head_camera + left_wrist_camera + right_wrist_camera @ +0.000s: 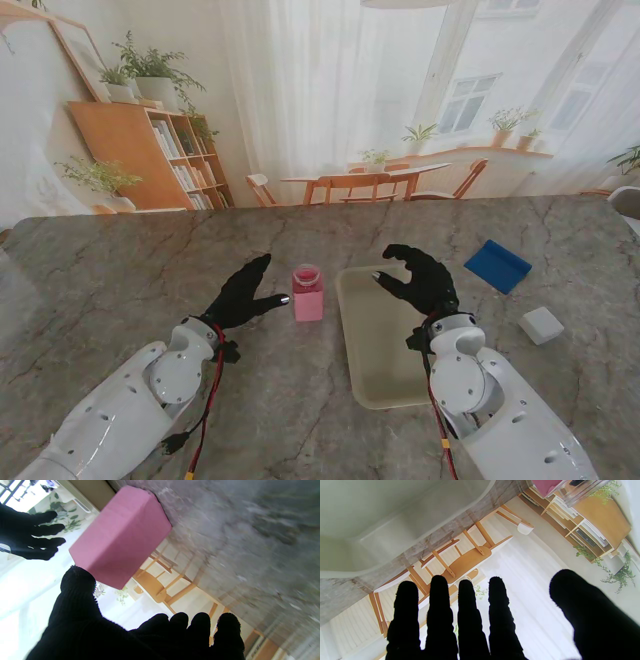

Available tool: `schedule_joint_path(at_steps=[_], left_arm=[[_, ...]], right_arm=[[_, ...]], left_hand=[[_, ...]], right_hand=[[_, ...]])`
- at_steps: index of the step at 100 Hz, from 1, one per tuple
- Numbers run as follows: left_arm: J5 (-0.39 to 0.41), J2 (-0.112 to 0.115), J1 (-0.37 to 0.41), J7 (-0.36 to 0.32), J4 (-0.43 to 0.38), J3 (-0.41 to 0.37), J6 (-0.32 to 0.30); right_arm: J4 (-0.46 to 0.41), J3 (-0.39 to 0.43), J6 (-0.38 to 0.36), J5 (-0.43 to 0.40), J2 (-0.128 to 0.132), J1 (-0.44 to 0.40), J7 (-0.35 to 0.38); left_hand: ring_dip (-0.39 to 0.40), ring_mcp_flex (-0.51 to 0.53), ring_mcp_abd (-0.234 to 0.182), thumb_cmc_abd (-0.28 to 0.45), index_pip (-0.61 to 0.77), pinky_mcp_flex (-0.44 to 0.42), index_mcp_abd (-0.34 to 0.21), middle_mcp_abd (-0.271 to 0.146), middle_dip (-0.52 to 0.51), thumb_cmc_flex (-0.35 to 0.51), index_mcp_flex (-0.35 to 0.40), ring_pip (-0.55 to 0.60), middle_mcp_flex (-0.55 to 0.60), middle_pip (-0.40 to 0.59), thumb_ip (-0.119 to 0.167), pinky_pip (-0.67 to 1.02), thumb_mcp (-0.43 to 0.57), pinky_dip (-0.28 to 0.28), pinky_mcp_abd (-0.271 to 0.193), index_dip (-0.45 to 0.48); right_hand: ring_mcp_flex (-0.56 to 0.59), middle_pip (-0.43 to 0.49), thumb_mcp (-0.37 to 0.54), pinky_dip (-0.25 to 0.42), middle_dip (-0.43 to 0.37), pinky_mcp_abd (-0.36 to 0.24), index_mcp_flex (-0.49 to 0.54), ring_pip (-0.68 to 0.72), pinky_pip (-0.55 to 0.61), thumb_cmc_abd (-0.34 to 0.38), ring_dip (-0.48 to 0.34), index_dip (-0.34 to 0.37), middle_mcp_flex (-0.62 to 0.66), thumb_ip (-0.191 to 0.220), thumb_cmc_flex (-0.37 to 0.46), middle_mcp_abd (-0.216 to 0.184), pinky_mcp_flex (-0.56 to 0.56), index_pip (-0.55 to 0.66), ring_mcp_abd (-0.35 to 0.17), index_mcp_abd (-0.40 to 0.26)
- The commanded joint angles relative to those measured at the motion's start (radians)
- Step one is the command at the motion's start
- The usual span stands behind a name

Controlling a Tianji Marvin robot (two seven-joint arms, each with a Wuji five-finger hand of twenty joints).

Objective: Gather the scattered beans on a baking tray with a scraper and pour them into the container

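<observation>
Both hands empty, fingers spread; right hand (420,279) over tray (372,370) should reach far-right for scraper (497,265).

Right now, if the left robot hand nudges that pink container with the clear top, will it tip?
Possibly. The pink box-shaped container with a clear top stands taller than wide, so a high push may topple it. It looks small and light, so a low nudge should slide it.

beans — too small to tell | baking tray (372,330) mid-table — under right hand (420,279)
</observation>
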Motion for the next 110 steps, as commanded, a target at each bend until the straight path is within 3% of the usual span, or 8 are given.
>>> schedule_joint_path(at_steps=[1,27,48,76,90,110], left_arm=[[-0.015,-0.02,-0.023,-0.006,0.026,0.014,-0.019],[-0.09,-0.036,-0.083,-0.054,0.127,0.076,-0.131],[-0.092,-0.035,-0.114,-0.08,0.17,0.111,-0.182],[-0.144,-0.076,-0.187,-0.076,0.304,0.18,-0.238],[-0.175,-0.099,-0.213,-0.073,0.366,0.206,-0.296],[-0.199,-0.106,-0.232,-0.108,0.398,0.236,-0.348]], right_arm=[[0.003,-0.001,0.007,0.007,-0.007,-0.001,0.007],[0.001,-0.001,0.027,0.017,-0.014,-0.006,-0.011],[-0.001,-0.004,0.038,0.023,-0.016,-0.007,-0.016],[-0.006,-0.003,0.047,0.031,-0.017,-0.011,-0.014],[-0.007,-0.003,0.049,0.028,-0.017,-0.013,-0.015],[-0.007,-0.004,0.055,0.028,-0.018,-0.013,-0.017]], left_hand=[[0.006,-0.018,-0.002,-0.018,-0.01,-0.007,0.077,-0.028,0.005,-0.038,-0.018,0.009,-0.021,0.005,0.048,-0.02,0.0,-0.032,-0.029,-0.007],[0.005,-0.016,-0.011,-0.044,-0.004,-0.003,0.064,-0.039,0.003,-0.043,-0.02,0.013,-0.015,0.004,0.045,-0.023,0.001,-0.039,-0.046,0.007],[0.006,-0.011,-0.016,-0.066,-0.002,0.004,0.056,-0.043,0.002,-0.031,-0.021,0.022,-0.009,0.006,0.042,-0.012,0.008,-0.039,-0.051,0.02],[0.013,0.008,-0.021,-0.084,0.007,0.013,0.045,-0.053,0.007,-0.016,-0.02,0.045,0.016,0.016,0.038,0.031,0.01,-0.037,-0.05,0.052],[0.013,0.021,-0.036,-0.102,0.023,0.006,0.02,-0.071,0.012,-0.012,-0.029,0.048,0.03,0.018,0.037,0.082,0.012,-0.046,-0.058,0.122],[0.011,0.038,-0.055,-0.125,0.041,0.009,-0.021,-0.105,0.02,-0.006,-0.033,0.046,0.056,0.027,0.033,0.099,0.016,-0.063,-0.072,0.188]], right_hand=[[0.001,0.022,0.013,0.024,0.014,-0.006,-0.002,0.004,-0.003,0.004,0.002,0.009,0.006,-0.024,0.002,-0.014,0.003,-0.007,-0.018,0.002],[0.008,0.027,0.01,0.029,0.016,0.0,0.008,0.012,0.005,0.013,0.004,0.008,0.016,-0.023,0.016,-0.009,0.008,-0.001,-0.015,0.004],[0.014,0.032,0.006,0.035,0.018,-0.001,0.013,0.02,0.016,0.019,0.006,0.006,0.025,-0.022,0.03,-0.009,0.019,0.002,-0.015,0.004],[0.019,0.035,-0.001,0.037,0.02,0.002,0.023,0.024,0.021,0.026,0.007,0.005,0.036,-0.02,0.037,-0.01,0.023,0.008,-0.016,0.0],[0.022,0.036,-0.003,0.038,0.021,0.0,0.027,0.026,0.023,0.029,0.007,0.004,0.038,-0.019,0.041,-0.009,0.024,0.012,-0.015,0.0],[0.025,0.044,-0.01,0.041,0.023,0.002,0.032,0.03,0.029,0.036,0.009,0.003,0.056,-0.018,0.047,-0.004,0.028,0.016,-0.014,-0.001]])
